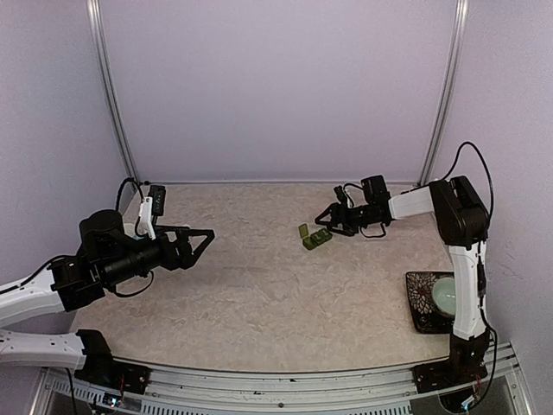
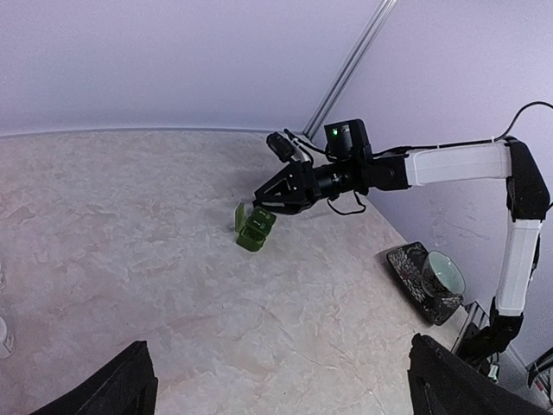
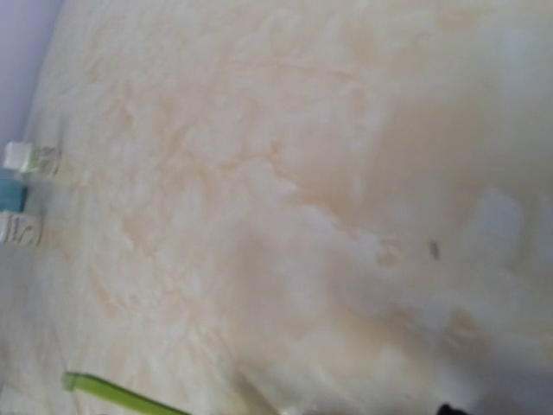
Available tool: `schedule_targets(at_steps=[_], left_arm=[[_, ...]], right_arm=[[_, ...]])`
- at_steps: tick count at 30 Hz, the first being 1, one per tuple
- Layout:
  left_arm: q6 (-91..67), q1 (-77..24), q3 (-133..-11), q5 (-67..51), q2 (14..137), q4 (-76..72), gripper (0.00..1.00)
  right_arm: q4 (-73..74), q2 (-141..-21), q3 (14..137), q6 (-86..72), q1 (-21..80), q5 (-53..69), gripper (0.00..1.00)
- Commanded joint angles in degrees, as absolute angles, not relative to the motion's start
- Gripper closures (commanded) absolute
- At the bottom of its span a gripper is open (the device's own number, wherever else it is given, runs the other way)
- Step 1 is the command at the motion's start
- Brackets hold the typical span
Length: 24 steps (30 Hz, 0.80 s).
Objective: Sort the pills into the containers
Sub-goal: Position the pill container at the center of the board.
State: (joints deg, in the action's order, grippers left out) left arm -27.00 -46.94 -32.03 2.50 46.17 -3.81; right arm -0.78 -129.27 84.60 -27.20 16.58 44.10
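Green pill-box strip sits on marbled table, one lid up, just ahead of R gripper tips. Contact w/ box: can't tell; R jaws are apart. L gripper is well apart from box, fingers spread wide.

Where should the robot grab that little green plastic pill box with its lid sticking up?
Grip the small green plastic pill box by its low body, probably across the two long sides, coming down from above. One lid stands open at one end, so stay off that thin flap.
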Motion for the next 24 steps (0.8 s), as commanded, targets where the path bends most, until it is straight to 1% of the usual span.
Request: schedule_targets(at_steps=[1,9,14,20,24], left_arm=[[-27.25,-46.58,-33.13,4.39,45.05,-2.23,0.01],[-27.75,-46.56,-32.44,5.47,45.46,-3.16,0.01],[-28.21,-46.56,-31.99,5.81,46.52,-3.86,0.01],[-29.1,-46.34,-32.78,9.59,49.41,-2.91,0.01],[-28.81,-45.57,-35.03,15.89,52.64,0.95,0.01]], right_arm=[[-1.97,-132.15,83.47,-29.08,16.98,49.31,0.21],[-8.12,-124.41,70.69,-30.34,21.83,49.27,0.21],[-11.61,-120.38,65.07,-32.19,25.04,47.62,0.21],[-12.74,-118.83,63.78,-33.11,28.55,46.47,0.21],[-12.05,-117.77,63.91,-32.9,29.44,45.41,0.21]])
